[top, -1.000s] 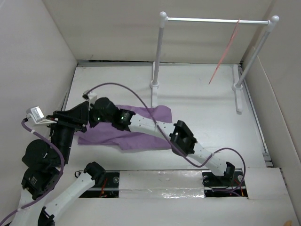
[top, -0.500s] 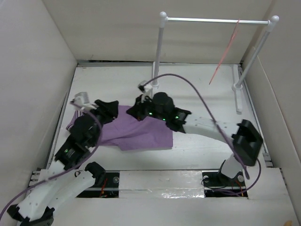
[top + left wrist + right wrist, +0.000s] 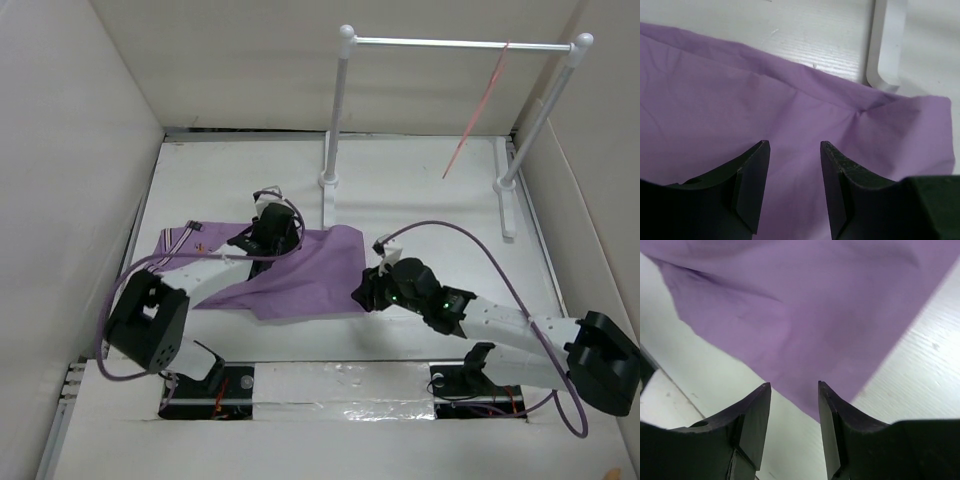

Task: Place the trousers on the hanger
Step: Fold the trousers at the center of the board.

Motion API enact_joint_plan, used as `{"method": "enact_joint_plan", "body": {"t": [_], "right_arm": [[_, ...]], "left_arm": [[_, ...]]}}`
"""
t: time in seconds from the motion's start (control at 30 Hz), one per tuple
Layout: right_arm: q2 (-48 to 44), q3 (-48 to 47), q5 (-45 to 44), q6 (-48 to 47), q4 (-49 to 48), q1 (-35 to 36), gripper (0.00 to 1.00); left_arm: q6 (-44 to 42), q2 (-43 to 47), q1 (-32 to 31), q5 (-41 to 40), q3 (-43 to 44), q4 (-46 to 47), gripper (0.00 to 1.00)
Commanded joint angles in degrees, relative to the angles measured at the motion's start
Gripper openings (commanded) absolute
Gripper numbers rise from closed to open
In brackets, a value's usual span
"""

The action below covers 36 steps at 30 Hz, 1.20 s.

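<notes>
The purple trousers [image 3: 310, 275] lie flat on the white table, waistband with thin stripes [image 3: 180, 237] at the left. The pink hanger [image 3: 478, 110] hangs on the rack's silver bar at the back right. My left gripper [image 3: 278, 222] is open and empty above the cloth's far edge; in the left wrist view [image 3: 794, 150] the trousers [image 3: 740, 115] fill the space under it. My right gripper [image 3: 362, 293] is open and empty at the trousers' right near corner; in the right wrist view [image 3: 794, 390] that corner [image 3: 810, 315] lies between the jaws.
The white-posted rack [image 3: 335, 110] stands at the back, its left foot [image 3: 885, 45] just beyond the trousers. White walls enclose the table on the left, back and right. A metal rail [image 3: 340, 385] runs along the near edge.
Both arms have swung right. The left gripper went from the waistband end to the cloth's far middle edge. The right gripper went from over the trousers to their right near corner.
</notes>
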State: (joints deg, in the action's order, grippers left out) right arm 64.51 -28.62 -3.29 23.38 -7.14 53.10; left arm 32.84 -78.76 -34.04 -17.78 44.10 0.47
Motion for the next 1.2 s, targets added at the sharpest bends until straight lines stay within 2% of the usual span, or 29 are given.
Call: {"method": "enact_joint_plan", "body": {"t": [0.0,0.17,0.3,0.37,0.47,0.5,0.57,0.6,0.7,0.77,1.0,1.17], "right_arm": [[-3.5,4.4,-1.6,2.9,-0.2,-2.4,0.49],[-3.0,9.9,2.2,4.0,-3.8,-4.8,0.49],[-0.1,10.0,6.7,3.0,-6.6,-6.6,0.49],[0.8,11.0,8.7,3.2,-11.3,-8.3,0.49],[3.1,11.9,13.2,2.9,-15.7,-10.0,0.47],[3.9,12.0,13.7,3.1,-16.5,-10.0,0.42],[4.8,12.8,14.5,3.6,-19.6,-10.6,0.34],[5.4,13.0,14.8,3.7,-20.3,-10.6,0.24],[7.1,13.5,16.3,3.8,-20.7,-11.9,0.04],[6.7,15.4,16.8,4.5,-22.0,-12.5,0.0],[-1.6,19.1,15.9,5.5,-16.6,-13.0,0.0],[-9.5,20.1,13.3,4.9,-9.0,-13.0,0.0]], "left_arm": [[-2.6,-4.4,2.7,2.1,4.9,5.8,0.42],[-3.2,-11.7,5.3,5.7,7.6,7.6,0.42],[-3.5,-14.6,5.8,5.9,9.2,8.4,0.41],[-3.7,-16.5,6.4,6.0,10.0,8.3,0.39],[-3.3,-18.0,7.0,6.6,9.6,9.7,0.29],[-3.2,-18.3,7.5,6.9,9.6,9.9,0.2],[-3.0,-18.9,8.1,6.9,9.4,10.5,0.08],[-2.7,-19.1,8.1,6.9,9.3,10.9,0.0],[-2.2,-19.3,9.2,7.0,9.1,11.9,0.0],[-2.1,-18.9,9.2,6.8,9.3,12.6,0.0],[-1.6,-17.6,10.2,5.7,10.4,14.6,0.0],[-4.1,-17.1,10.2,9.6,11.4,12.2,0.0]]}}
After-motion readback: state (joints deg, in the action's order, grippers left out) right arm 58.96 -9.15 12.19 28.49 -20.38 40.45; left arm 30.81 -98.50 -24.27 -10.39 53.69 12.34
